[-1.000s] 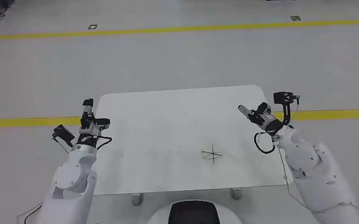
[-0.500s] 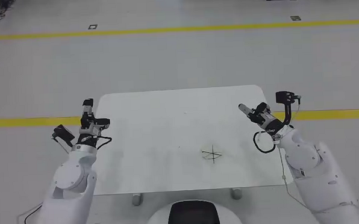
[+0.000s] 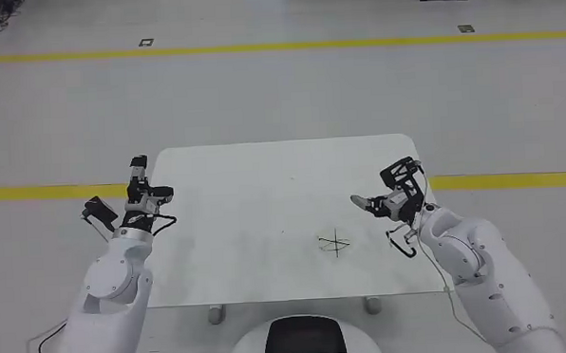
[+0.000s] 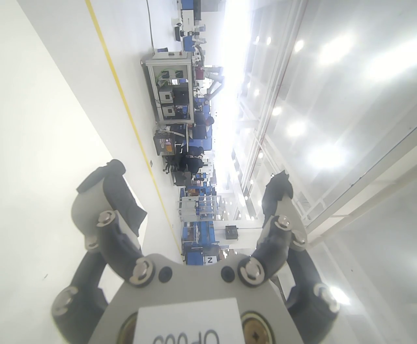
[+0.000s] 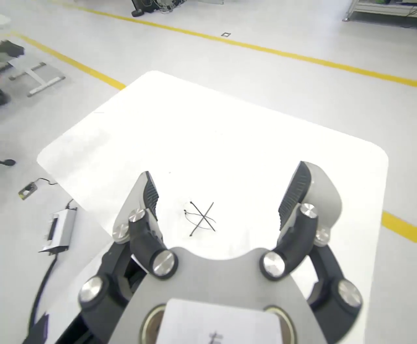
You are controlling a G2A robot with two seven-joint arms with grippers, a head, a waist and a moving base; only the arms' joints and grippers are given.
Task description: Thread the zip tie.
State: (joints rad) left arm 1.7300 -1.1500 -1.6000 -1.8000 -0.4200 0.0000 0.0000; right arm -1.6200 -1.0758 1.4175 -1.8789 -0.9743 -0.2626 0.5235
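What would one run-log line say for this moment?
zip ties: crossed on table, untouched | right fingers: open, empty, above table | left fingers: open, beside table edge

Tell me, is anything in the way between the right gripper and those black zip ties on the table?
Nothing visible is. The right gripper is open above the table, and the crossed zip ties lie flat just ahead of it, with only tabletop between them.

We saw bare tabletop (image 5: 228,123) between the right gripper (image 5: 224,171), jaws spread, and the crossed zip ties (image 5: 202,218); the left gripper (image 3: 137,165) hung well apart, beside the table's edge.
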